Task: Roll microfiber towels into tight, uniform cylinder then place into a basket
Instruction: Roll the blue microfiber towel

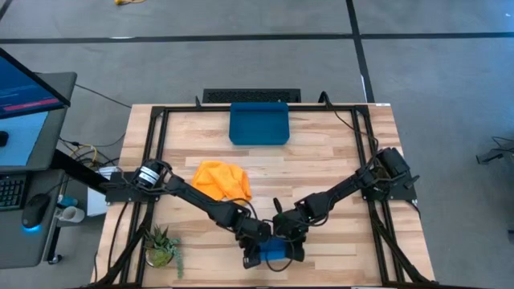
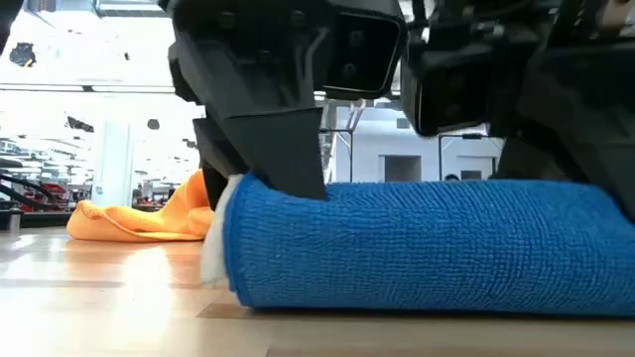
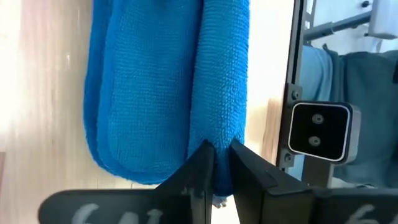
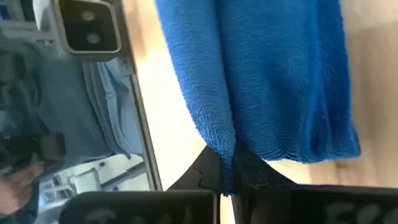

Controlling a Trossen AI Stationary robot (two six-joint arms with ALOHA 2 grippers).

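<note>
With the blue towel (image 2: 427, 243) only partly rolled at the table's near edge, I had the left gripper (image 3: 221, 163) and right gripper (image 4: 231, 169) each pinching an end — jaws nearly closed on cloth. Next I judged more rolling was due before a level, matched lift to the basket (image 1: 259, 124) at the far side — the orange towel (image 1: 222, 180) lay unrolled between

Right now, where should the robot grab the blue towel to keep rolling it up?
Probably at its two ends, coming down from above. The blue towel is rolled only along its near edge and the rest still lies flat, so one pinch in the middle would let it sag or unroll. The left end effector and right end effector are each shut on a fold of it near an end.
</note>
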